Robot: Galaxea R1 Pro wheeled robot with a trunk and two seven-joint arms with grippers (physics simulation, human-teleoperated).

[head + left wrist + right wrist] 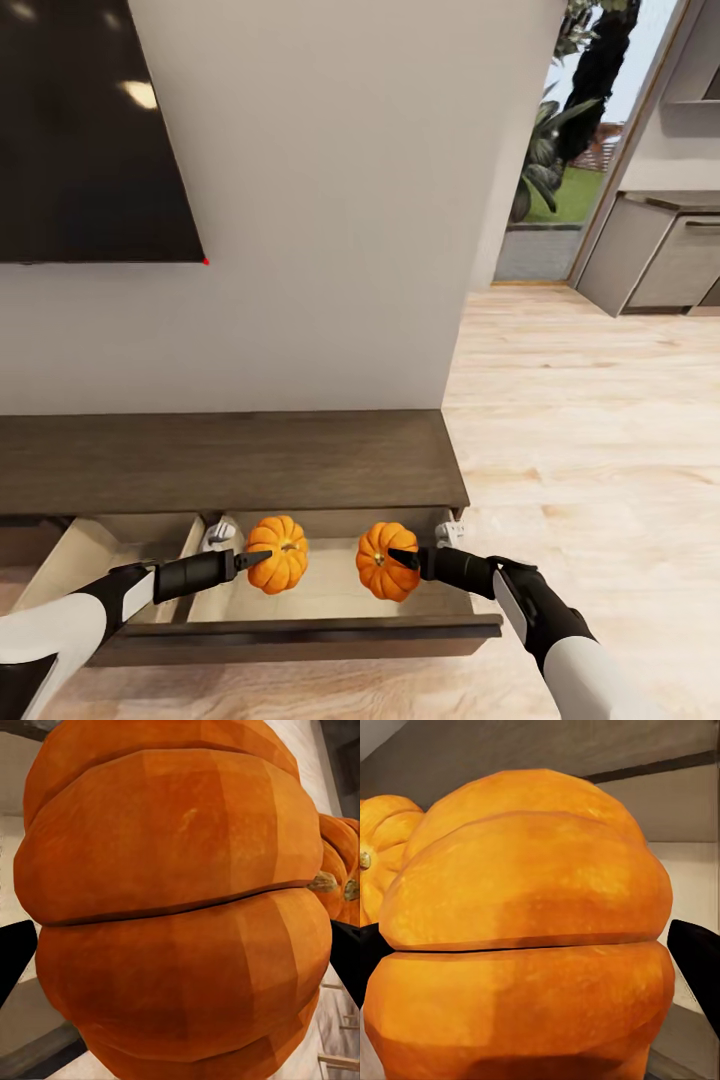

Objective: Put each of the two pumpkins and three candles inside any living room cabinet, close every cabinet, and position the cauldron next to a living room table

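Left gripper [262, 557]: black jaws close around the left bright-orange ribbed round pumpkin [278, 553]. In the left wrist view a dark finger [15, 960] shows on each side of the pumpkin [176, 904], so it looks held.
Right gripper [397, 556]: black jaws close around the right bright-orange ribbed round pumpkin [387, 561]. In the right wrist view this pumpkin [525, 930] sits between dark fingers [697, 967].
Where the pumpkins are: both over the open pale drawer [300, 628] of the long low dark-brown wood cabinet [220, 460], near each other but apart.
White things: two small pale shapes at the back corners of the drawer; too small to tell what they are.
Risk, drop: I cannot tell if the pumpkins rest on the drawer floor. If the jaws let go up high, the round pumpkins may roll or bounce.
Risk, bump: if the arms pull out carelessly, a finger may knock a pumpkin over the drawer's front edge onto the light wood floor [590, 420].
Risk, shutting: the drawer is pulled far out. A quick push may send the pumpkins rolling.
Farther back: white wall [330, 200] and black screen [90, 130].
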